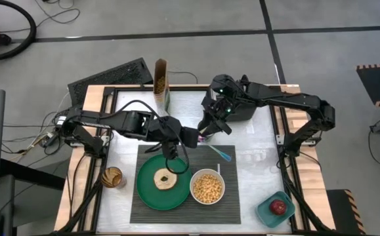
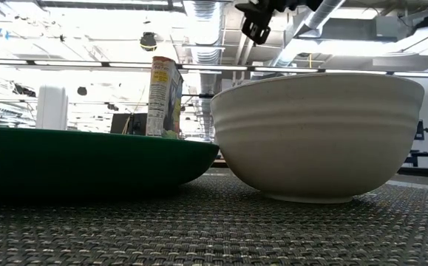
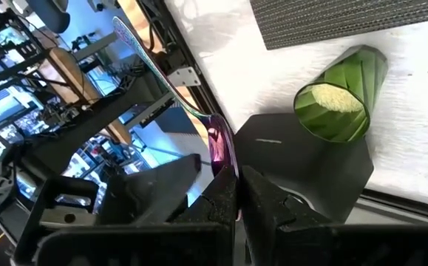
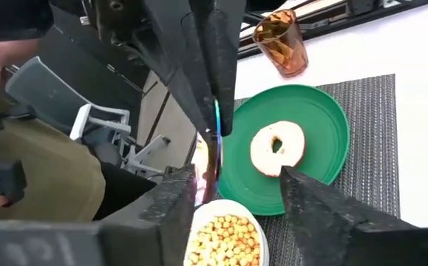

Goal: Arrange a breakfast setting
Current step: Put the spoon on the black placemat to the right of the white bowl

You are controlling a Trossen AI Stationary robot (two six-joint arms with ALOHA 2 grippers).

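Observation:
The dark ribbed placemat lies at the table's near middle. On it rests the green plate with the tan bagel, and the white bowl of yellow cereal. The red apple sits in the teal container at the near right. My left gripper is shut on the pink-teal spoon above the placemat's far edge. My right gripper is open right beside it. Its fingers stand on either side of the spoon; I cannot tell whether they touch it. My left gripper pinches the spoon's pink bowl end between its two shut fingers, coming from the table's left. The handle runs on past the fingertips. The spoon is lifted clear of the table.
The black toaster stands at the far middle and a cereal box at the far left. An amber cup stands left of the placemat. A faceted cup shows by a placemat corner in the left wrist view.

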